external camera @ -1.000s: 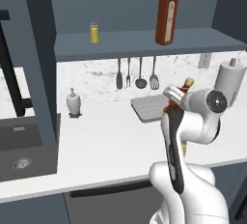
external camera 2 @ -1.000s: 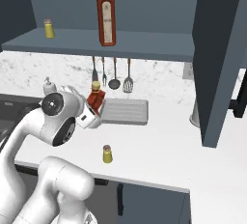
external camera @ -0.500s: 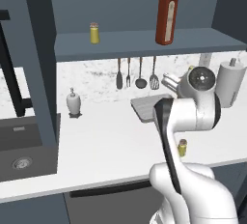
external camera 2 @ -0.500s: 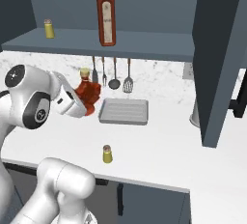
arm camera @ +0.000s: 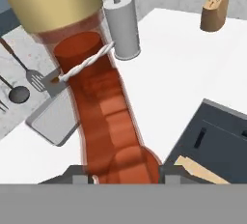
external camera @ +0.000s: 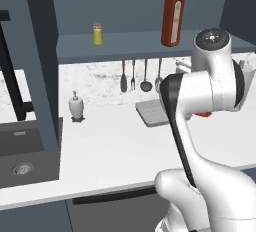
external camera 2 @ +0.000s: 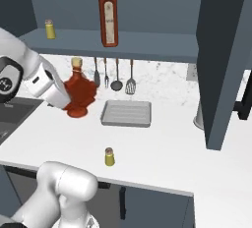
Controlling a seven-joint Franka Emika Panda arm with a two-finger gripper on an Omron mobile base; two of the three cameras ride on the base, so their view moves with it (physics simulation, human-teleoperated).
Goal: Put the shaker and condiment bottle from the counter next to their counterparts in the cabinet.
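**Condiment bottle lifted, shaker yet to be moved**

At nine o'clock in the right base view, the gripper [external camera 2: 64, 99] is seen clamped on the lower body of the condiment bottle [external camera 2: 80, 92], which is held upright clear of the counter [external camera 2: 162, 143], in front of the hanging utensils [external camera 2: 116, 74]. Above it, on the cabinet [external camera 2: 147, 45] shelf, the counterparts are found: a small yellow shaker at eleven o'clock [external camera 2: 49, 29] and the tall red sauce bottle [external camera 2: 108, 15] at twelve. Just right of the held bottle a grey tray [external camera 2: 127, 113] is laid on the counter. Lower down, near six o'clock, the shaker [external camera 2: 109, 156] is left standing on the counter, untouched.

By this showing, no part of the task is finished. The condiment bottle is judged to be on its way up to the shelf beside the sauce bottle; after that, the shaker remains to be fetched and set by its twin.
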